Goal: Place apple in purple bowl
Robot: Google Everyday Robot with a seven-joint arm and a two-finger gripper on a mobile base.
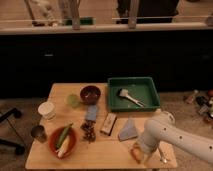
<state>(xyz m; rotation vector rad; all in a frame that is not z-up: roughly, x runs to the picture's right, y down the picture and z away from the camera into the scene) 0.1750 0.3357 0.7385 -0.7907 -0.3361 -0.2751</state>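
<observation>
Lab-like room — prop table (pixel 105 152), railing (pixel 132 15); jaws front-right
</observation>
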